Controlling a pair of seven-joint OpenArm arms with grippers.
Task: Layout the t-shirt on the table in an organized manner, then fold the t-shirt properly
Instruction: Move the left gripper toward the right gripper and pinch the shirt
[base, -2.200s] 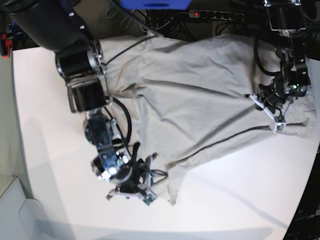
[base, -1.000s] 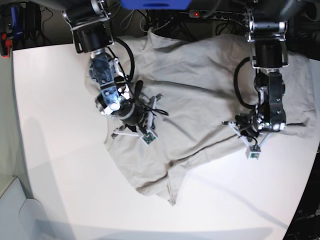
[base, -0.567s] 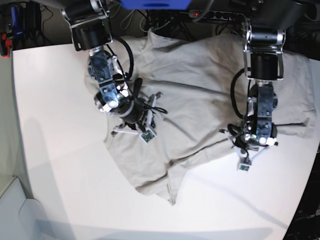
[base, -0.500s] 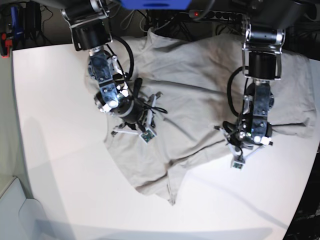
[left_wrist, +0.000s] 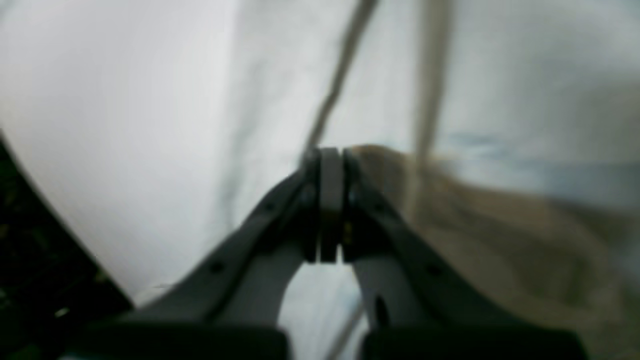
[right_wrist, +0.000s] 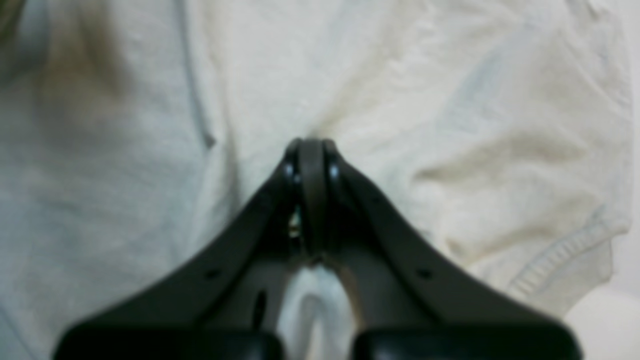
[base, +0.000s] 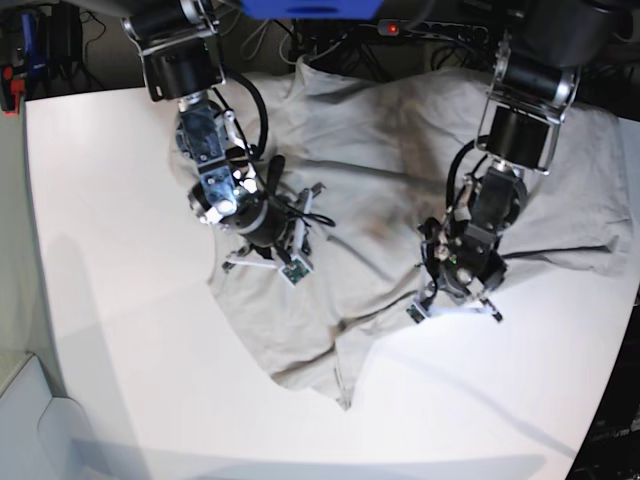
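The light grey-beige t-shirt (base: 380, 170) lies spread and creased across the back half of the white table (base: 120, 300). My right gripper (base: 268, 255) is on the left of the base view, over the shirt's left part. In the right wrist view this right gripper (right_wrist: 311, 142) is shut, with its tips down on the t-shirt (right_wrist: 450, 125), where creases meet. My left gripper (base: 452, 295) hangs at the shirt's lower edge on the right of the base view. The left gripper (left_wrist: 330, 152) is shut too, its tips at the blurred edge of the t-shirt (left_wrist: 500, 225) beside bare table (left_wrist: 125, 100).
A power strip (base: 430, 30) with a red light and loose cables run behind the table's back edge. A blue thing (base: 310, 8) is at the top. A white box (base: 30, 420) stands off the front left corner. Dark floor shows past the right edge (base: 615, 430).
My left gripper has slid leftward along the shirt's lower edge, and the cloth beside it has bunched a little. The right gripper has moved from the shirt's lower edge up onto its left part and shut.
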